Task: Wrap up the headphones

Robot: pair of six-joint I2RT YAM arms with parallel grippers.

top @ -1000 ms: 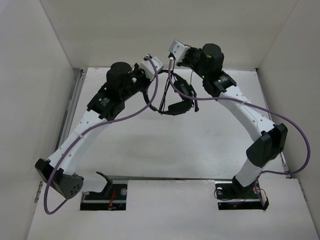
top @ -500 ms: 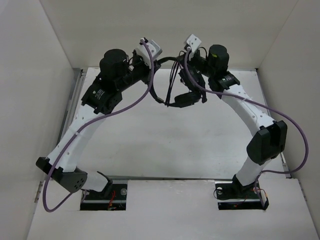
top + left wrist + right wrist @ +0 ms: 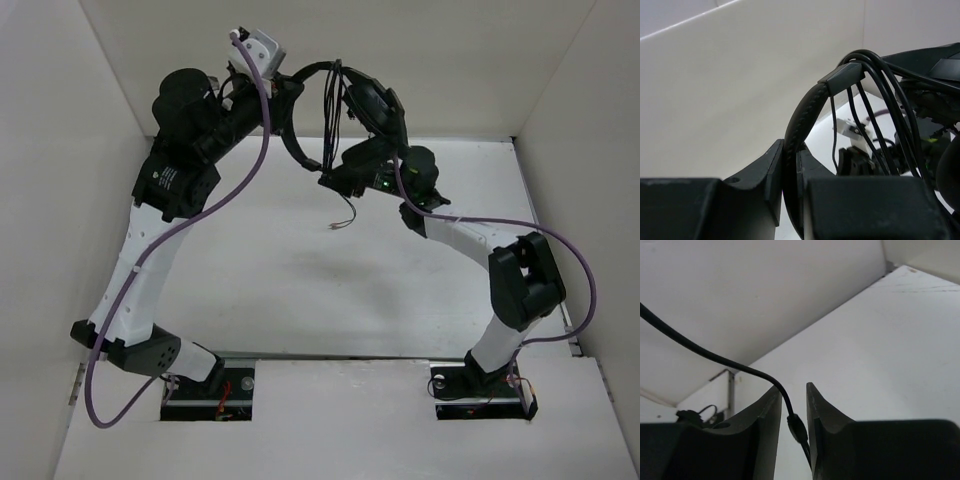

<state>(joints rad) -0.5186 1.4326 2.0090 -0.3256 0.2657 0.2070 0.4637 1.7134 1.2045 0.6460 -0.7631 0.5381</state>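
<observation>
White walls on every side, with a bare stretch of white table (image 3: 300,300) beneath. High over its far middle, well off the surface: the headphones (image 3: 318,69), slung between the two arms. Clamped at the padded band (image 3: 802,112) by the left gripper (image 3: 790,152), with fingers (image 3: 772,170) shut tight against either face of the padding. Probably raised like this to make the band a fixed spool and to give the loops room to hang. Draped with several turns of the thin black cable (image 3: 875,115), bunched over the band right at the plastic slider (image 3: 842,77). Just to the right of the band, the right gripper (image 3: 792,400), partly open, with the cable threaded through the narrow slot and lying against one finger (image 3: 767,412). Sitting in that slot as well, a thicker moulded stub of the lead (image 3: 796,429). Cannot tell whether pinched hard or merely guided. If loose, well suited to feeding the line round under light tension. Lower down and a little nearer, a short tail ending in plugs (image 3: 345,215), dangling above the table, apparently without touching it. Judged well along, with only that tail left to wind on and tuck in.
</observation>
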